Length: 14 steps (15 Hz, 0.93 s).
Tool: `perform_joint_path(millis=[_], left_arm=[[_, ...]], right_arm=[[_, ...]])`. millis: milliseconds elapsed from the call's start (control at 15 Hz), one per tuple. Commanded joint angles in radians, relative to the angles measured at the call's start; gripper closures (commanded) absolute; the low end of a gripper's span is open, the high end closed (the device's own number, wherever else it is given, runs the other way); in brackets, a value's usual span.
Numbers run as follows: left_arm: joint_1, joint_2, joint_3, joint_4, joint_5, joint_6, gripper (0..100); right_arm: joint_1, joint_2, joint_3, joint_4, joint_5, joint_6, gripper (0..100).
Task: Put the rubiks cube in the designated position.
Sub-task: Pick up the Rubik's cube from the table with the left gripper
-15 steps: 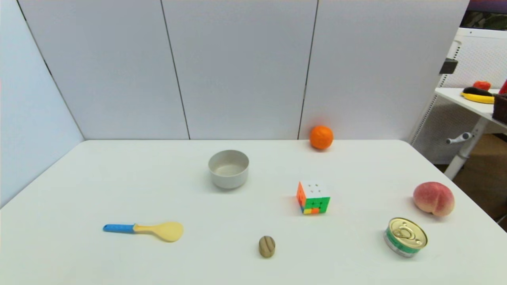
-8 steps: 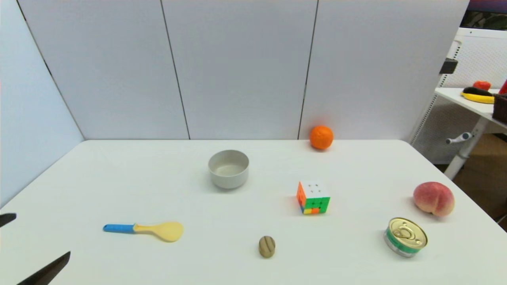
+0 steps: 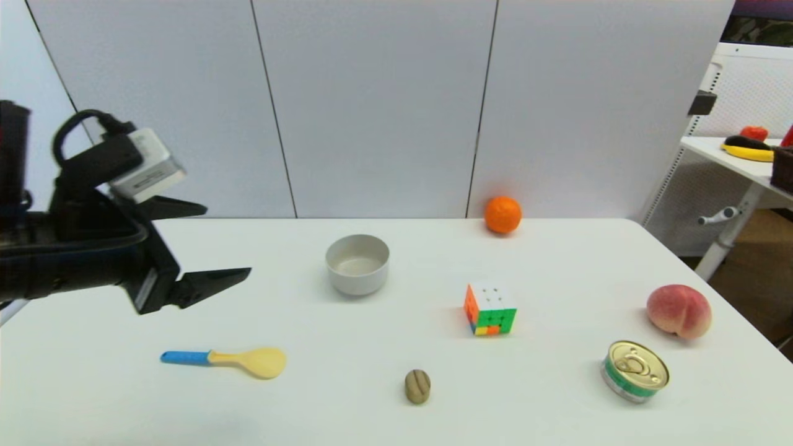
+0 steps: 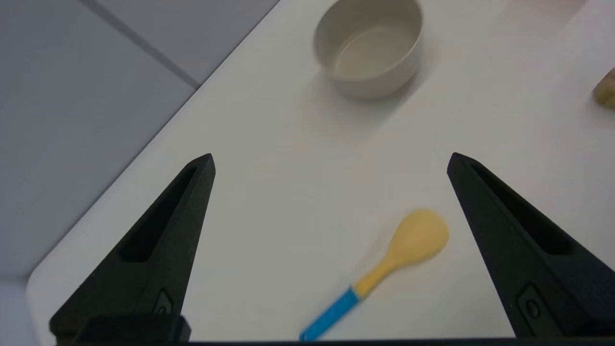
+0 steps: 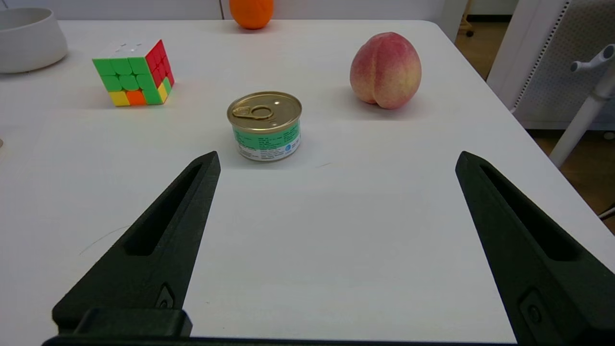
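While the left gripper hangs above the table's left side with its two black fingers spread wide and nothing between them, the rubiks cube sits untouched on the table, well to the right of it. Taking the cube as the landmark and going from left to right: farthest left of the cube, and a little nearer the robot, lies a spoon with a blue handle and a yellow bowl, flat on the table, below the raised gripper. Between that gripper and the cube, slightly farther back than the cube, stands a pale grey bowl, upright and apart from everything else. A small brown striped thing stands just left of the cube and closer to the robot, with clear table between the two. The cube itself rests with its white dotted face up; a green face with a yellow and an orange square along the bottom row faces the robot, and an orange face shows on its left. Behind the cube, at the back edge by the wall panels, is an orange. To the right of the cube and nearer the robot stands a tin can with a gold pull-ring lid and a green label. Farthest right is a peach, just behind the can. The right gripper, seen only in its own wrist view, is held low over the near right part of the table with its fingers wide apart and empty, the can between it and the cube.
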<state>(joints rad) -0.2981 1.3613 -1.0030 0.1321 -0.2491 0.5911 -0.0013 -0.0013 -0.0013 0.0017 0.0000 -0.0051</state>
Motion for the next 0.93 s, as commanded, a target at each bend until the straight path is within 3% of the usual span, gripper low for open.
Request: perform_joint_path(millis=[67, 533, 933], left_arm=[[-0.164, 0.328, -0.253, 0.001, -0.007, -0.011, 0], [-0.34, 0.495, -0.399, 0.007, 0.001, -0.232, 0], [-0.487, 0.593, -0.629, 0.129, 0.159, -0.494, 0]], right_arm=[[0.0, 0.001, 0.0, 0.0, 0.0, 0.001, 0], [0.0, 0.001, 0.0, 0.0, 0.0, 0.001, 0], [0.001, 0.001, 0.0, 0.0, 0.0, 0.001, 0]])
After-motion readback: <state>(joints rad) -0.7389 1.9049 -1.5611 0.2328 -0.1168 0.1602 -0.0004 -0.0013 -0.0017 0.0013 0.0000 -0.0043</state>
